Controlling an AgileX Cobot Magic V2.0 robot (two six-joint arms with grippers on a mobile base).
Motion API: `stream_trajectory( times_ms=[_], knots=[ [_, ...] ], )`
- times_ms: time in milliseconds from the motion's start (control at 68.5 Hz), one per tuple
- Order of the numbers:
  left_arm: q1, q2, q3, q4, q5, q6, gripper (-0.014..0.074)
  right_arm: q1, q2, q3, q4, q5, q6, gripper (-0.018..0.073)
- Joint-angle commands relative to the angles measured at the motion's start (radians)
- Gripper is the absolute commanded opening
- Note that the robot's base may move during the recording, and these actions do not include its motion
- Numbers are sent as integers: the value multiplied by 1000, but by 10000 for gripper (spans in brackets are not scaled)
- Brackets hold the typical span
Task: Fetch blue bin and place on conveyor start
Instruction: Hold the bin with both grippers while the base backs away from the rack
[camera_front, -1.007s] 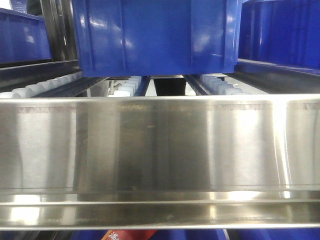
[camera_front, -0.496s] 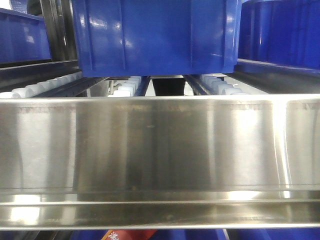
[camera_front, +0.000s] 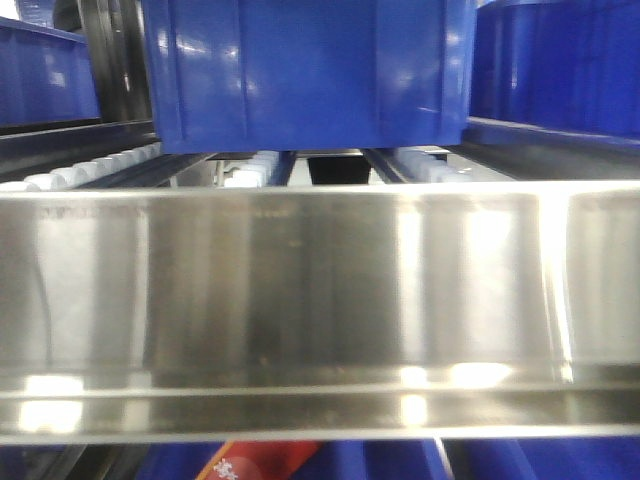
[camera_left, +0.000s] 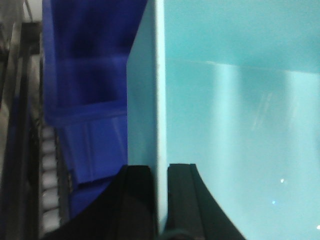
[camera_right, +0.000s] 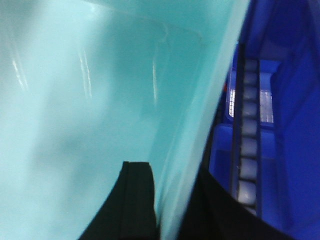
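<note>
The blue bin (camera_left: 240, 125) is a pale turquoise smooth tub that fills most of both wrist views (camera_right: 75, 100). My left gripper (camera_left: 160, 172) is shut on its left wall, one black finger (camera_left: 136, 200) outside and the other inside. My right gripper (camera_right: 172, 200) is shut on its right wall, one finger (camera_right: 137, 200) inside and the other outside. The bin and both grippers are out of the front view. The conveyor start is not in view.
A shiny steel rack rail (camera_front: 320, 300) spans the front view close up. A dark blue ribbed crate (camera_front: 305, 70) sits on white rollers (camera_front: 100, 168) behind it, with more dark blue crates at both sides (camera_left: 90, 100) (camera_right: 295, 125). A red item (camera_front: 260, 462) shows below the rail.
In the front view the rack rail and the dark blue crate have shifted slightly up and left, and more of the red item below shows.
</note>
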Motion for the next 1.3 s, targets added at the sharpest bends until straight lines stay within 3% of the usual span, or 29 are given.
stream_trajectory(
  times_ms=[0,248,1284],
  knots=[
    [-1,-15,-9,-23,-137,-3,-111,-1,-14,-12,1,-1,-30,-151],
    [-1,-15,-9,-17,-214,-3,-111,-1,-14,-12,1,-2,-30,-151],
    [-1,-15,-9,-14,-215,-3,-111,-1,-14,-12,1,-2,-30,-151]
  ],
)
